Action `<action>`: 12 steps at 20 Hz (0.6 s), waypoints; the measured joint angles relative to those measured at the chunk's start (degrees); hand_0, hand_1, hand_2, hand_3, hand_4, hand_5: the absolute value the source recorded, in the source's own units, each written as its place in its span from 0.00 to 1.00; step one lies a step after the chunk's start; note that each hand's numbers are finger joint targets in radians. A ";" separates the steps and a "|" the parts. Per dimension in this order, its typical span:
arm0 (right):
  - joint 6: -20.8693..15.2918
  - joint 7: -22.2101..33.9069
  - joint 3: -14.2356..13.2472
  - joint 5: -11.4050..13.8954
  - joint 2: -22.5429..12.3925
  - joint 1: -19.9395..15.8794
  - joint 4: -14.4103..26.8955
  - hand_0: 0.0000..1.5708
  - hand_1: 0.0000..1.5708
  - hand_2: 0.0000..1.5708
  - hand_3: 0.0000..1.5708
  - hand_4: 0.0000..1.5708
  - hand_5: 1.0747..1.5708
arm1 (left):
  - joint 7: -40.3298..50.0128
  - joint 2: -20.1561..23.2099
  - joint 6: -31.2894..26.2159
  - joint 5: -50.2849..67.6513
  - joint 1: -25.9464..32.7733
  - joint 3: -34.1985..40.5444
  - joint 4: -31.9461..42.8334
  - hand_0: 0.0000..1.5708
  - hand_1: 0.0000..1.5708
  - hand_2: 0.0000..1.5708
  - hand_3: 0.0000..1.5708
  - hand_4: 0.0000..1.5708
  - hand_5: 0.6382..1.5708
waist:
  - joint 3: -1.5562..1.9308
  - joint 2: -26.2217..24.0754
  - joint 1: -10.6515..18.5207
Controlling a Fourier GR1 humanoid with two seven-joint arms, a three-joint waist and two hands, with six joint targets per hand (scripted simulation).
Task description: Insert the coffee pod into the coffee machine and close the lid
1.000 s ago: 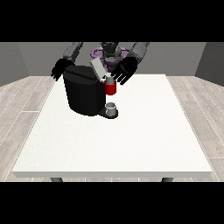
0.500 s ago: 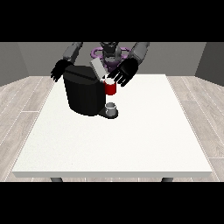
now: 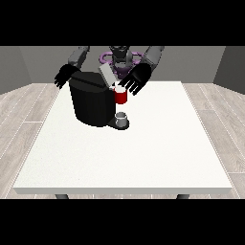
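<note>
Two black hands are held at a black box-shaped coffee machine (image 3: 94, 103) on a large white table (image 3: 143, 153).
Spread fingers are shown on the hand at the view's right (image 3: 134, 80), just above a red thing at the machine (image 3: 121, 96); the grey lid (image 3: 106, 75) is tilted up beside it. The hand at the view's left (image 3: 63, 75) is spread behind the machine. A grey thing (image 3: 122, 117) is seen below.

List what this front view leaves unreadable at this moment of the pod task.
- Pod slot of the black coffee machine: hidden behind the raised grey lid.
- Small grey thing on the machine's base: too small to identify.
- Hand at the view's left: partly behind the machine.
- Hand at the view's right: any contact with the lid unclear.
</note>
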 measured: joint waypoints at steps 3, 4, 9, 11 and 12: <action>0.15 -0.12 0.13 -0.14 0.14 0.08 -0.12 0.00 0.00 0.00 0.00 0.29 1.00 | -0.26 -0.37 0.06 -0.34 0.36 -0.24 -0.06 0.36 0.36 0.52 0.41 0.15 1.00 | 0.04 -0.24 0.18; -0.18 0.41 0.52 0.17 0.37 -0.03 -0.51 0.00 0.00 0.00 0.00 0.30 1.00 | -1.27 -0.07 -0.42 -0.67 0.60 -0.66 0.08 0.00 0.00 0.24 0.07 0.00 1.00 | 0.04 -0.15 0.29; -0.79 0.06 0.24 0.51 0.37 -0.29 0.08 0.00 0.00 0.00 0.00 0.27 1.00 | -2.15 0.86 -2.19 -2.47 0.33 -2.30 0.26 0.00 0.00 0.00 0.00 0.00 1.00 | 0.03 0.18 0.64; -0.18 -0.10 -0.05 0.04 0.02 0.27 0.04 0.00 0.00 0.00 0.00 0.24 1.00 | -2.27 1.28 -2.33 -2.95 0.66 -2.44 0.36 0.00 0.00 0.00 0.00 0.00 1.00 | 0.04 -0.10 0.40; 0.02 0.25 -0.25 -0.08 -0.33 0.20 0.12 0.00 0.00 0.00 0.00 0.22 1.00 | -2.26 1.07 -2.14 -3.16 0.92 -2.55 0.27 0.00 0.00 0.00 0.00 0.00 1.00 | 0.06 -0.29 0.51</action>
